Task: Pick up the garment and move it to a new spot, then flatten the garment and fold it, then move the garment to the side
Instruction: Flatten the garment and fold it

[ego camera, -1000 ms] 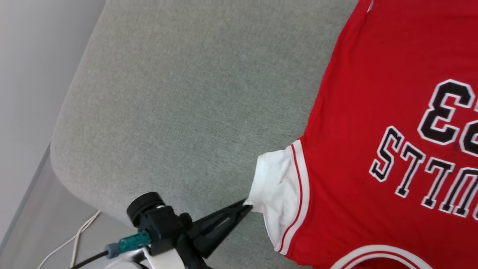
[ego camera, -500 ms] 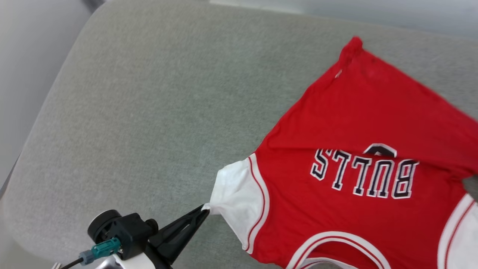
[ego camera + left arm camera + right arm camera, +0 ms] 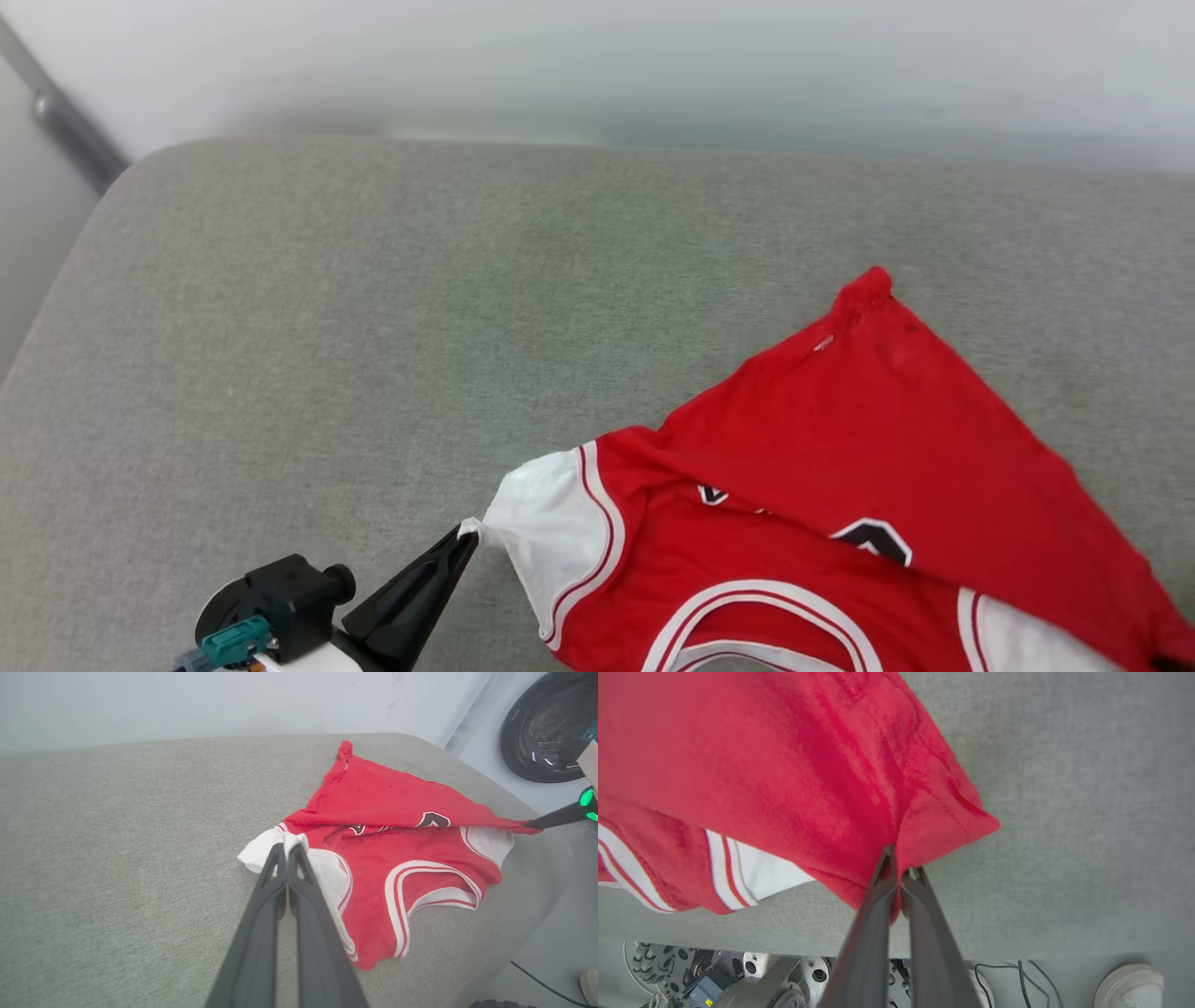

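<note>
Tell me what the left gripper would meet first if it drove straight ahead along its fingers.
The left gripper is shut on the white sleeve of the red jersey shirt, so it would push into that sleeve first, then probably the folded red body just beyond; depth there is unclear.

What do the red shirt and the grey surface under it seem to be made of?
The garment: probably thin knit cloth, matte; it drapes, creases softly and shows a stitched hem. The grey surface: likely woven upholstery cloth over padding, matte; fine mottled weave, rounded edges.
</note>
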You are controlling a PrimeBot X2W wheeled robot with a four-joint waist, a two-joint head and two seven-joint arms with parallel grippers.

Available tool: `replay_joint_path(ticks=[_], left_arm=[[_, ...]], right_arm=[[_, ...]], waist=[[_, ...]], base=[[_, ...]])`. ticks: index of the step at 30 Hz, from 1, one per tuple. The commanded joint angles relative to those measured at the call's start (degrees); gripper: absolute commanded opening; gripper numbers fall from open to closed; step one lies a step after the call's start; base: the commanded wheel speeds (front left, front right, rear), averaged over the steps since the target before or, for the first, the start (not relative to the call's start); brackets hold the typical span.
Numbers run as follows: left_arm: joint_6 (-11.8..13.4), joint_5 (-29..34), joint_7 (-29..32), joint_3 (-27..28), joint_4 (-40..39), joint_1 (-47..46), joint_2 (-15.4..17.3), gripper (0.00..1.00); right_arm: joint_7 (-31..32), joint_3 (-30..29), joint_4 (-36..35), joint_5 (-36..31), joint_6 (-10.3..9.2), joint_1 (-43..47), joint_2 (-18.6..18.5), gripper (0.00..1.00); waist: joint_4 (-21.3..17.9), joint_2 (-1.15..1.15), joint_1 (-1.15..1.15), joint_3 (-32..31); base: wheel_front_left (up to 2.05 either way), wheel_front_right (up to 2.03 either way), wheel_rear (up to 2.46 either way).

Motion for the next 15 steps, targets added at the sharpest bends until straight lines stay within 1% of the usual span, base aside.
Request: replay_joint_path(ticks=[1,6,7,8,11,15], left_arm=[[0.2,0.1,-0.5,0.6,0.6,1.0,-0.7,0.00],[-0.9,0.9,-0.8,1.8,1.8,2.3,-1.9,0.00],[-1.2,1.2,-0.8,2.0,2.0,2.6,-1.9,0.00],[-1.3,1.3,-0.8,2.2,2.0,2.7,-2.1,0.00],[-1.7,1.6,-0.9,2.8,1.8,3.1,-2.5,0.00],[-2.2,2.8,-0.9,2.6,1.0,3.1,-2.5,0.00]], right_arm=[[-1.3,-0.2,-0.4,0.6,-0.02,2.3,1.2,0.00],[-3.6,0.5,0.3,1.3,-0.02,5.1,2.6,0.00],[-4.2,0.7,0.5,1.3,-0.02,5.1,2.7,0.16],[-4.8,0.9,0.6,1.3,-0.02,4.9,2.5,1.00],[-5.5,2.1,0.3,2.1,-0.02,3.5,1.8,1.00],[-5.1,4.2,-2.8,4.0,-0.02,0.7,0.1,1.00]], waist=[[-1.6,0.00,0.01,-1.5],[-2.4,0.00,0.01,-2.0],[-2.4,0.00,0.01,-2.1],[-2.4,0.00,0.01,-2.2],[-2.3,0.00,0.01,-2.3],[-1.4,0.00,0.01,-1.6]], base=[[0.00,0.00,0.00],[0.00,0.00,0.00],[0.00,0.00,0.00],[0.00,0.00,0.00],[0.00,0.00,0.00],[0.00,0.00,0.00]])
